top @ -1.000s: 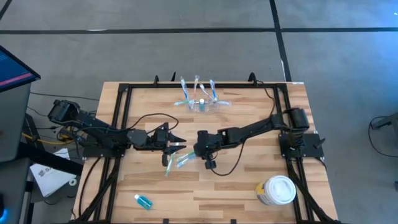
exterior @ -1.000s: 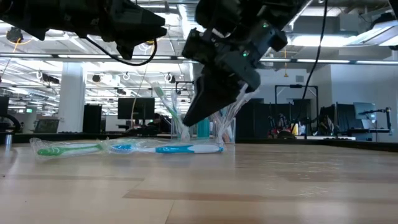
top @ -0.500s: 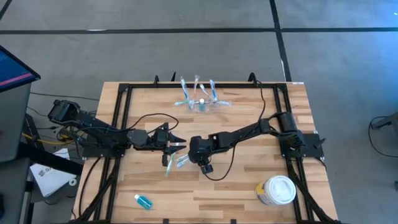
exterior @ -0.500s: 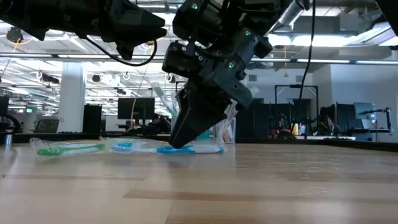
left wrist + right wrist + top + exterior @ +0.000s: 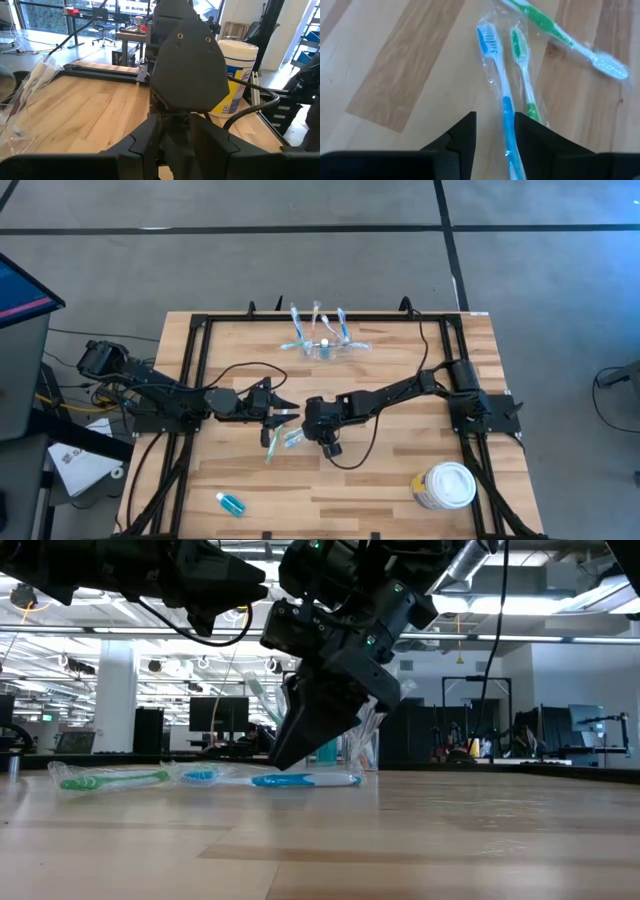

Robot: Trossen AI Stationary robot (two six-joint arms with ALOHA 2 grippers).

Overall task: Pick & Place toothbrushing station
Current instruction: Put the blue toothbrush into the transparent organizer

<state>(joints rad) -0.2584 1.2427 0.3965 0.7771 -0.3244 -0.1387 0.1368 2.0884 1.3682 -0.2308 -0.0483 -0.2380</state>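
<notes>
The toothbrushing station (image 5: 325, 348), clear plastic with wrapped toothbrushes standing in it, rests on the table's far middle. It is mostly hidden behind my right arm in the low view. Loose wrapped toothbrushes lie flat mid-table: a blue one (image 5: 496, 75), (image 5: 300, 780) and green ones (image 5: 522, 70), (image 5: 110, 780). My right gripper (image 5: 495, 135), (image 5: 298, 431) slants down, open, its fingers on either side of the blue brush's handle (image 5: 509, 125) and just above it. My left gripper (image 5: 286, 410), (image 5: 175, 135) hovers level and open, just left of them.
A round white-lidded tub (image 5: 445, 485) stands near the right front corner. A small blue bottle (image 5: 230, 503) lies near the left front. A black frame (image 5: 200, 330) borders the table, and cables (image 5: 365, 442) trail from both arms. Bare wood lies between the brushes and the station.
My right gripper has gone toward the table's left edge and down, coming over the blue toothbrush's handle with its fingertips close to the table. The toothbrushes and the station have not moved.
</notes>
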